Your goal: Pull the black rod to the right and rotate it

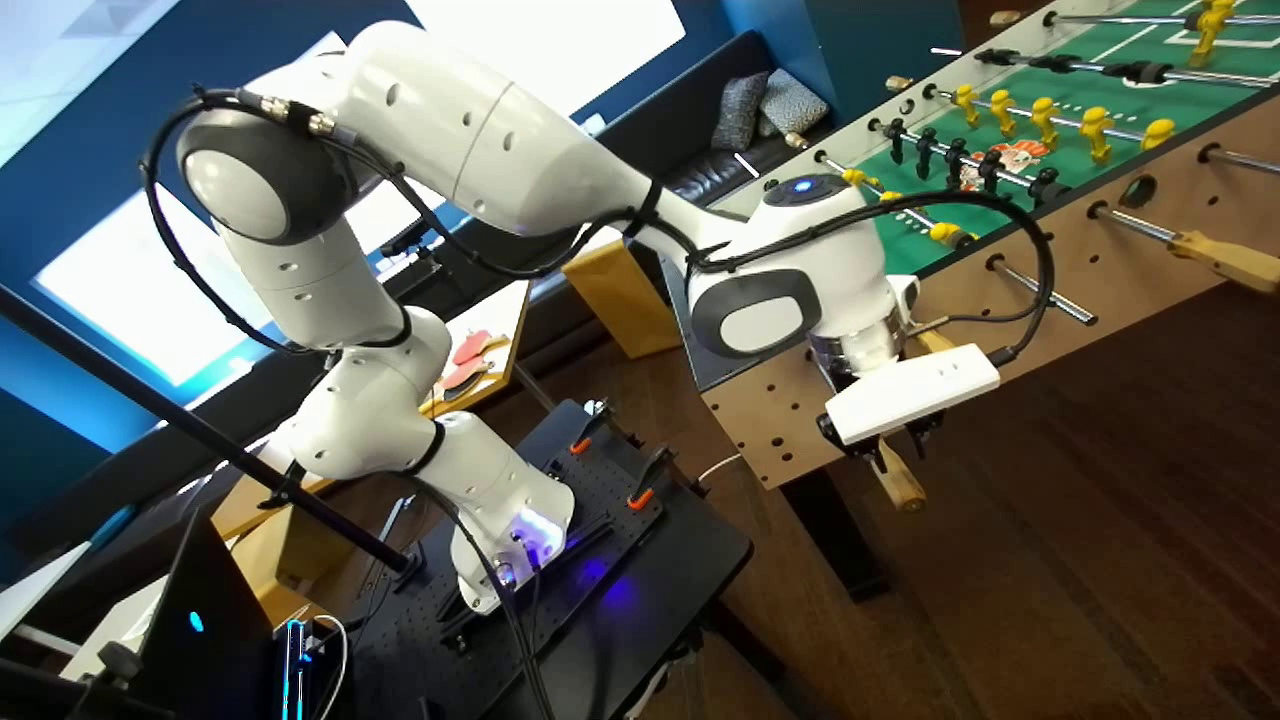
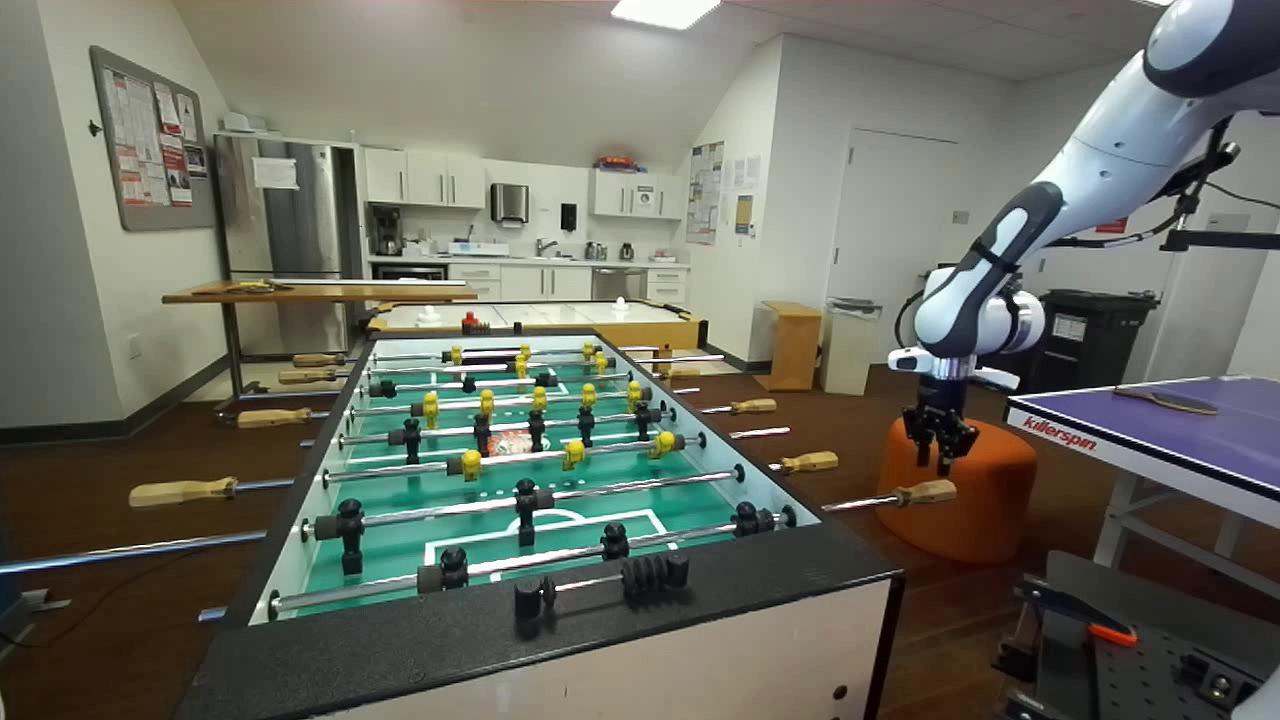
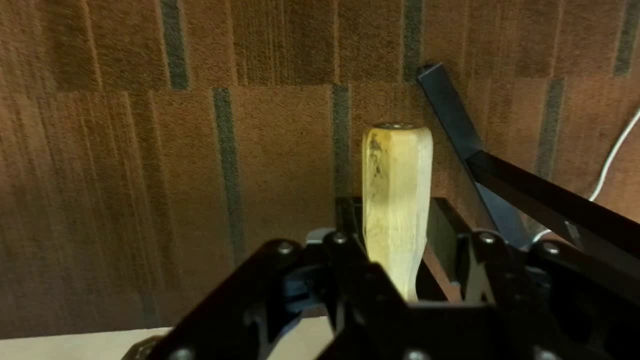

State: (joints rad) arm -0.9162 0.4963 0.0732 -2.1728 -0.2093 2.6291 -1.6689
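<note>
The rod nearest the table end (image 2: pixel 540 560) is bare metal with black player figures. Its pale wooden handle (image 2: pixel 925 491) sticks out from the foosball table's side. The handle also shows in an exterior view (image 1: pixel 900 485) and in the wrist view (image 3: pixel 397 195). My gripper (image 2: pixel 933 468) is partly open and points down at the handle, its fingertips just above it in that exterior view. In the wrist view the jaws (image 3: pixel 395 215) lie either side of the handle. A gap shows beside the right finger pad; contact at the left finger cannot be told.
A neighbouring wooden handle (image 2: pixel 810 462) sticks out farther along the same side of the table. The foosball table's black end ledge (image 2: pixel 400 640) is close by. An orange pouf (image 2: pixel 1000 510) stands behind the gripper. A black leg (image 3: pixel 550 200) crosses below at right.
</note>
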